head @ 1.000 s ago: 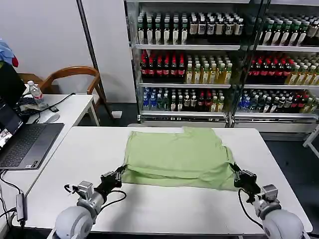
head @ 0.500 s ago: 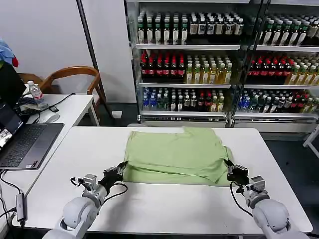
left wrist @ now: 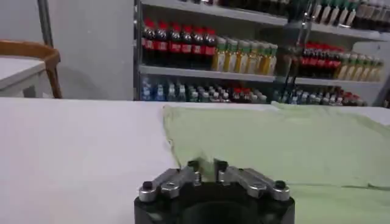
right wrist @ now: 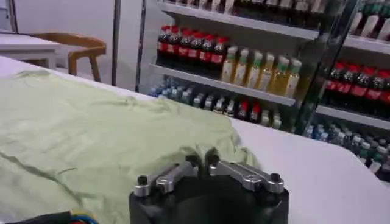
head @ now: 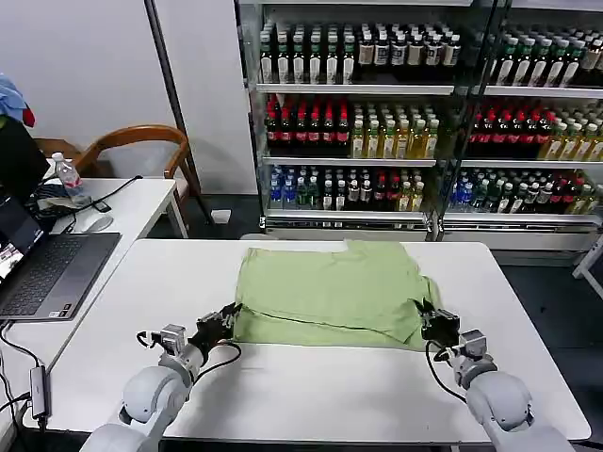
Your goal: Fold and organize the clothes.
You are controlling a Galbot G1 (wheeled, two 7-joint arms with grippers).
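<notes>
Shirt (head: 330,292) flat on table — left gripper (head: 229,320), right gripper (head: 424,317) clenched on hem corners.

One shirt (head: 332,290), two end effectors — left (head: 229,318), right (head: 426,318) — one table (head: 311,395).

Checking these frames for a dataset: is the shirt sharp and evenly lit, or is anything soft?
Head view: shirt sharp, evenly lit, faint shadow along its near edge. Left wrist view: shirt fairly crisp, shelf bottles behind soft. Right wrist view: the end effector close up is fairly sharp, bottles hazy.
</notes>
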